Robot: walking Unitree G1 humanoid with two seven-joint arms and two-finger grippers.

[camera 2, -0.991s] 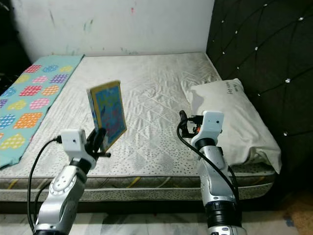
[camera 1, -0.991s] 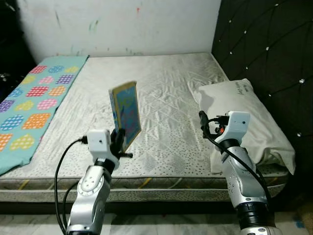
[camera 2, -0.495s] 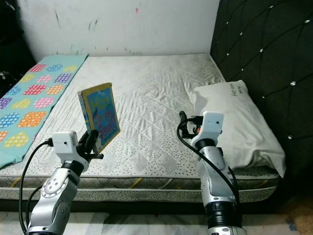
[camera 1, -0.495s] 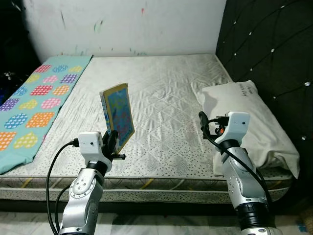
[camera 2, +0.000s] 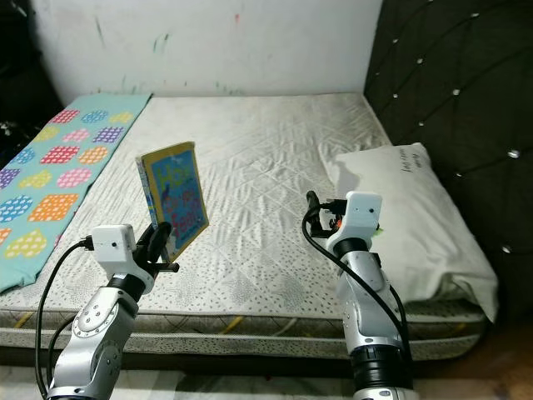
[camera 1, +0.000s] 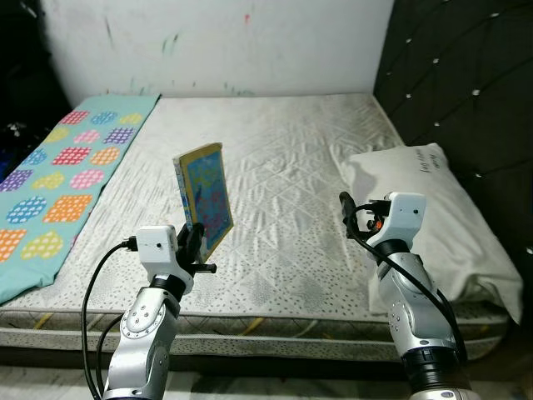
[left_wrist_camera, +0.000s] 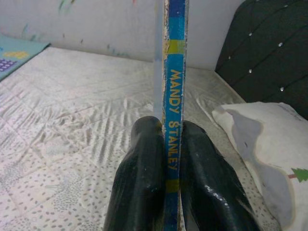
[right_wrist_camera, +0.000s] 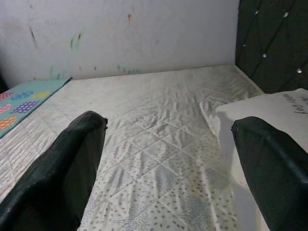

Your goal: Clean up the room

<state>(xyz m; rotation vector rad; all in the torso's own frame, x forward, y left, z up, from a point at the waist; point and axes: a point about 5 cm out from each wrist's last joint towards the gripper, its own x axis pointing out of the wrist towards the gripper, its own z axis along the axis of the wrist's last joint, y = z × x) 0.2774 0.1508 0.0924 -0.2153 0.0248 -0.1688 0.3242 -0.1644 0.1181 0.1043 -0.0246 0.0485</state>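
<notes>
Fingers of the left gripper (left_wrist_camera: 166, 159) pinch a blue book (camera 1: 206, 196) upright over the bare quilted mattress (camera 1: 283, 167); the right gripper (right_wrist_camera: 168, 159) gapes empty (white pillow (camera 1: 433, 217) beside a dark padded headboard (camera 1: 466, 75), patterned blanket (camera 1: 58, 175) opposite).

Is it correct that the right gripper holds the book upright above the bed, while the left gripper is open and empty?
No, the sides are reversed. The left gripper holds the book upright above the bed, as the left wrist view shows, and the right gripper is open and empty.
</notes>
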